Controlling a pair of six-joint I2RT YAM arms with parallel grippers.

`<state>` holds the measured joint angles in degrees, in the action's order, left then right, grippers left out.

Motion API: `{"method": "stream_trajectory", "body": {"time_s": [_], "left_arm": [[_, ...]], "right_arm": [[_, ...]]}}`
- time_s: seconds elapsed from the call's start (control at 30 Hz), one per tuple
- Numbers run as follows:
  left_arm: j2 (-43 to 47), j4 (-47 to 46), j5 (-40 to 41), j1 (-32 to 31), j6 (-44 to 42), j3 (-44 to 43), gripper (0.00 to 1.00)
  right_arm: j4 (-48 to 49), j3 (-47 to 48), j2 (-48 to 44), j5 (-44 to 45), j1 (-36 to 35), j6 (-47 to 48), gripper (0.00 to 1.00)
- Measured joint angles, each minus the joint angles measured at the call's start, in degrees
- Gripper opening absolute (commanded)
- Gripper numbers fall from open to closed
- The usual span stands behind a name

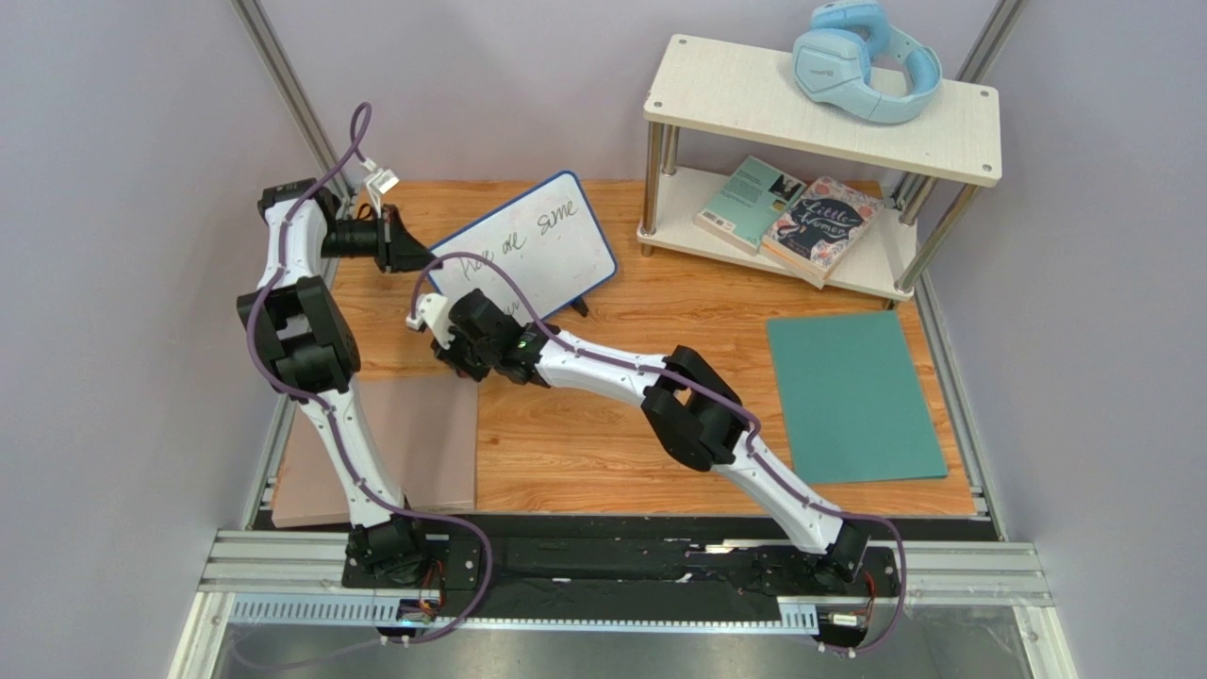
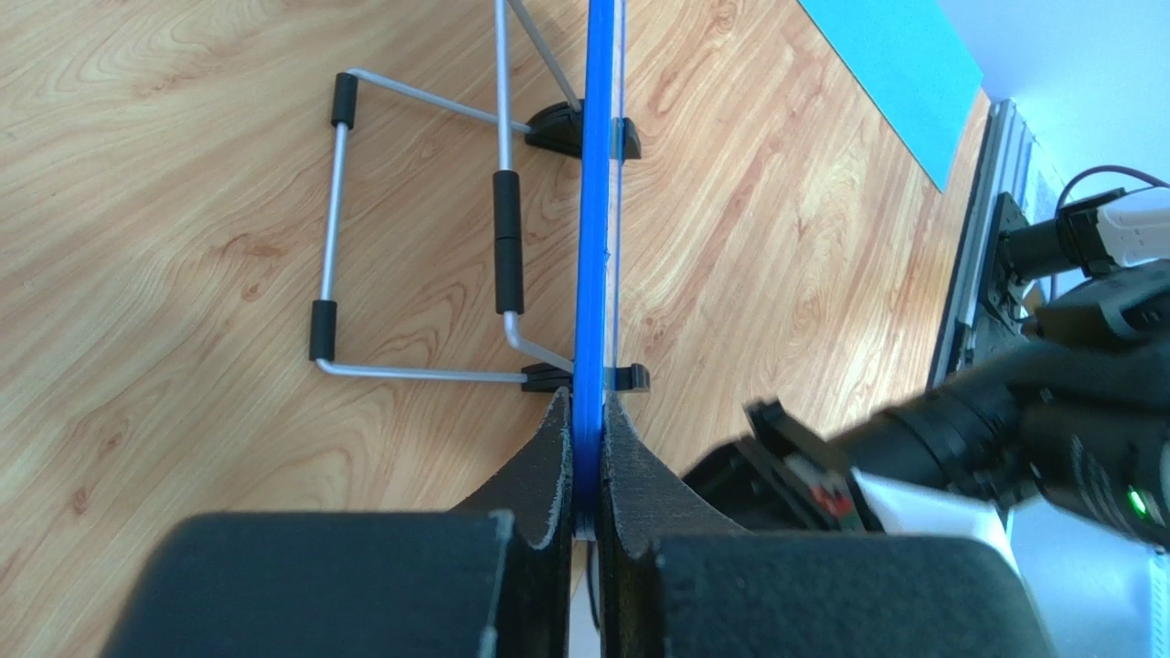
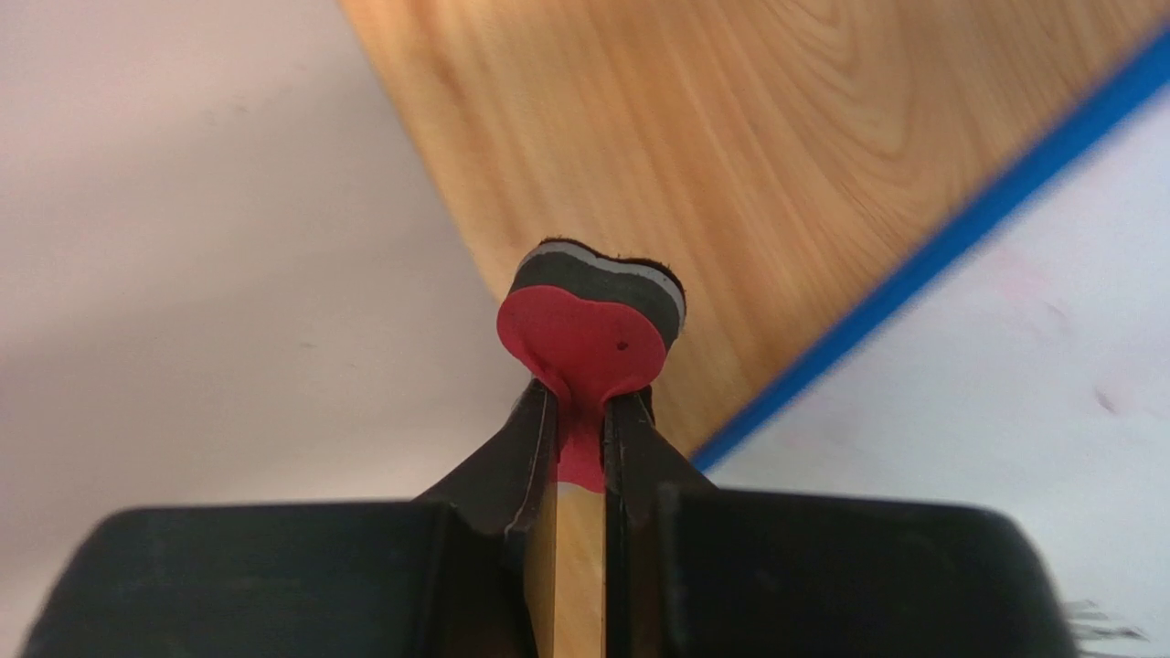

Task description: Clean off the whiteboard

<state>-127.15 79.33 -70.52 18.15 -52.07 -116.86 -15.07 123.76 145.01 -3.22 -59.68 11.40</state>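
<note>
The whiteboard (image 1: 531, 244) stands tilted at the back of the table, blue-framed, with black handwriting on it. My left gripper (image 1: 411, 255) is shut on its left edge; the left wrist view shows the blue frame (image 2: 595, 247) edge-on between the fingers, with the wire stand (image 2: 412, 233) behind it. My right gripper (image 1: 446, 333) sits in front of the board's lower left corner, shut on a red eraser (image 3: 584, 336) with a grey and black felt layer. The board's blue edge (image 3: 961, 226) and white face (image 3: 1003, 439) lie to the eraser's right.
A pinkish-brown mat (image 1: 425, 446) lies at the near left, a teal mat (image 1: 850, 396) at the right. A white two-tier shelf (image 1: 822, 106) at the back right holds blue headphones (image 1: 864, 57) and two books (image 1: 794, 212).
</note>
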Motion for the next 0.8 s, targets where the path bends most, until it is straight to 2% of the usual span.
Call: {"method": "stream_trajectory", "body": {"time_s": [0.27,0.57,0.8], "left_arm": [[0.0,-0.13,-0.59,-0.59,-0.11,0.0,0.0],[0.0,-0.55,-0.26,-0.59,0.09,0.0,0.0],[0.0,-0.55,-0.11,-0.59,0.09,0.0,0.0]], "right_arm": [[2.49,-8.92,-6.6,-2.27,3.37,-2.12,0.0],[5.51,-9.64,-17.84,-8.31,5.35,-3.5,0.0],[8.02,-9.66,-18.78,0.17,9.38,-5.6,0.0]]}}
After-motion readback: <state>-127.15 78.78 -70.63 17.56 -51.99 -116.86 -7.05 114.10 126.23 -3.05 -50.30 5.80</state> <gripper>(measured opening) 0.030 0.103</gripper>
